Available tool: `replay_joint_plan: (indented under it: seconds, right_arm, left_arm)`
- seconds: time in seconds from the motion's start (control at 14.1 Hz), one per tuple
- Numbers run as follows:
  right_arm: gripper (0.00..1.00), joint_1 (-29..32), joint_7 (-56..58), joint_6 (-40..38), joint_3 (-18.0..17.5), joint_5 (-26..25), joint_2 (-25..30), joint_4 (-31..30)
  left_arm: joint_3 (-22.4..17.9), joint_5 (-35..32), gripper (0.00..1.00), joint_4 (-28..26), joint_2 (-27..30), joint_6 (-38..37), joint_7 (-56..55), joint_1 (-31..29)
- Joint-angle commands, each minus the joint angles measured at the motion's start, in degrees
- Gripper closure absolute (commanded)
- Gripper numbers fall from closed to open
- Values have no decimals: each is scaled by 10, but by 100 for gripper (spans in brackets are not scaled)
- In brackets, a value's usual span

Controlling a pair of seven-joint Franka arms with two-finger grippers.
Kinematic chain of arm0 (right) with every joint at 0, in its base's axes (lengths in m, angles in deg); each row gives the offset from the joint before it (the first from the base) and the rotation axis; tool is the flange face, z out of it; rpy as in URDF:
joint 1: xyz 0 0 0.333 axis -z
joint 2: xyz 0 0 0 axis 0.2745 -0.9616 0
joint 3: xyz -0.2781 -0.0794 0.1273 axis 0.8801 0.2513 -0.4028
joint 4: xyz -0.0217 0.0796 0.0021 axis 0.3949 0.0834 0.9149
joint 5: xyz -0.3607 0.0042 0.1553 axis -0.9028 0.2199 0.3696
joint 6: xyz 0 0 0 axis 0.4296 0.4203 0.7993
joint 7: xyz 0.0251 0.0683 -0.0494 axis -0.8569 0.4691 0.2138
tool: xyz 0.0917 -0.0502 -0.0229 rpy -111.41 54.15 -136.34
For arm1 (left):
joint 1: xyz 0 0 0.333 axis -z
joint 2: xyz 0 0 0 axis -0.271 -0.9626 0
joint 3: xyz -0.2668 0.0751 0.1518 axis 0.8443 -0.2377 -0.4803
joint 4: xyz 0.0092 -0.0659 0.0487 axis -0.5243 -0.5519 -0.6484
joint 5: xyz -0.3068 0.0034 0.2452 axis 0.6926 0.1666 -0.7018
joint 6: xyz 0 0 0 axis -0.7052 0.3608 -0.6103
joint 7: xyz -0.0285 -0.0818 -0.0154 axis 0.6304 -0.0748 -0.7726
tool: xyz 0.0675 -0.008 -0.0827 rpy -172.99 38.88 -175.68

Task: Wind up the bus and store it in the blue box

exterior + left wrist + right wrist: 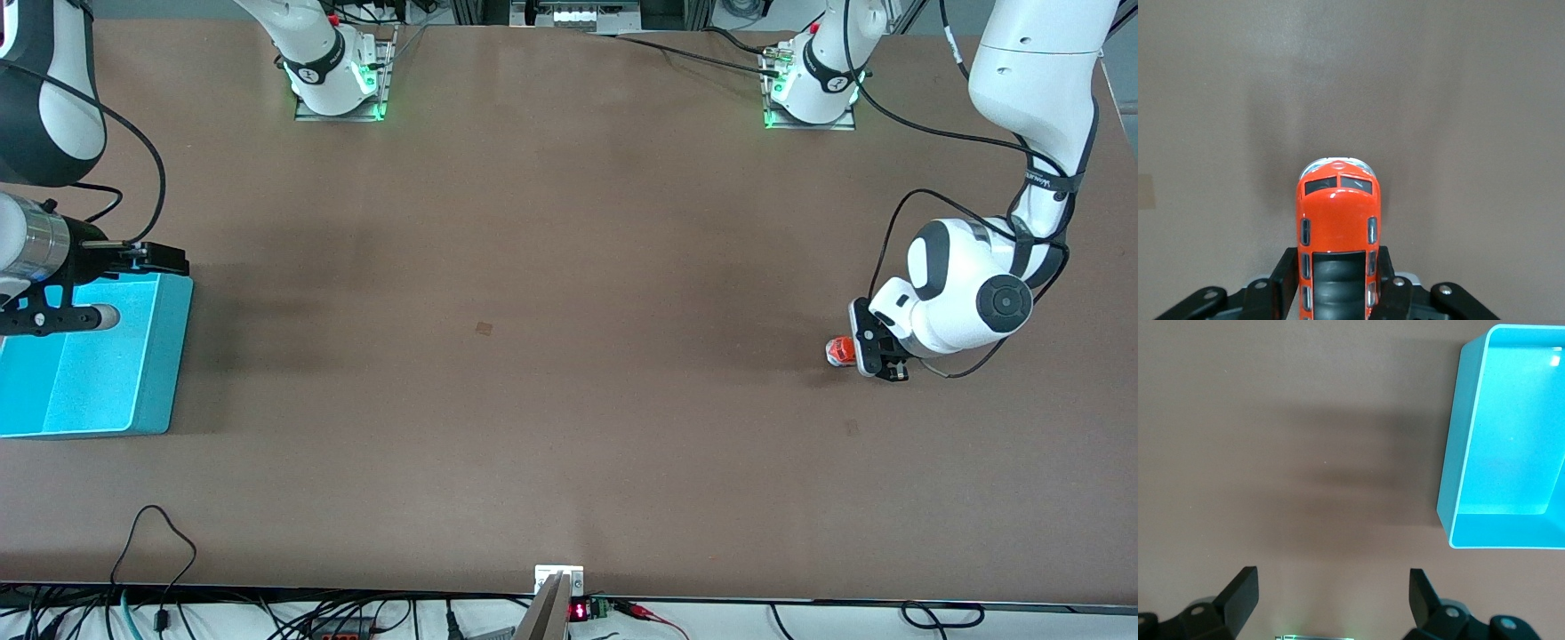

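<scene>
The left gripper (pixel 855 351) sits low at the left arm's end of the table (pixel 551 356), its black fingers (pixel 1286 280) pressed against both flanks of the small orange toy bus (pixel 1337 233). In the front view the bus (pixel 838 350) pokes out at the gripper's 9 o'clock, grey-white nose leading; whether its wheels touch the tabletop or ride just above it is hard to judge. The left wrist view shows the dark windscreen and the dark roof panel running back between the fingers.

The right gripper (pixel 1331 593) waits with its fingers spread wide and nothing between them. In the front view it (pixel 164 259) hangs over the upper corner of the light-blue open-top box (pixel 133 373), which stands at the right arm's end of the table, roughly at 9 o'clock from the bus and well apart from it. The box (pixel 1471 453) holds nothing in the part the right wrist view shows.
</scene>
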Motion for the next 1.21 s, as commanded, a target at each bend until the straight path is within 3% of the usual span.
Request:
replay_joint_plan:
  seconds: [0.0, 0.28, 0.57, 0.85, 1.14]
  right_arm:
    - [0, 5, 4, -8, -1, 8, 4, -3]
    - [0, 5, 4, -8, -1, 8, 4, -2]
    - [0, 5, 4, -8, -1, 9, 4, -2]
    - [0, 5, 3, -8, -1, 10, 4, -2]
    - [0, 5, 3, -8, -1, 15, 4, -2]
  left_arm:
    - [1, -1, 69, -6, -1, 6, 12, 2]
    - [0, -1, 69, -2, -12, 2, 45, -6]
    - [-4, -1, 69, 2, -22, 2, 112, -52]
    - [-4, -1, 69, 45, -63, 3, 184, -112]
    - [-7, -1, 69, 59, -74, 4, 196, -130]
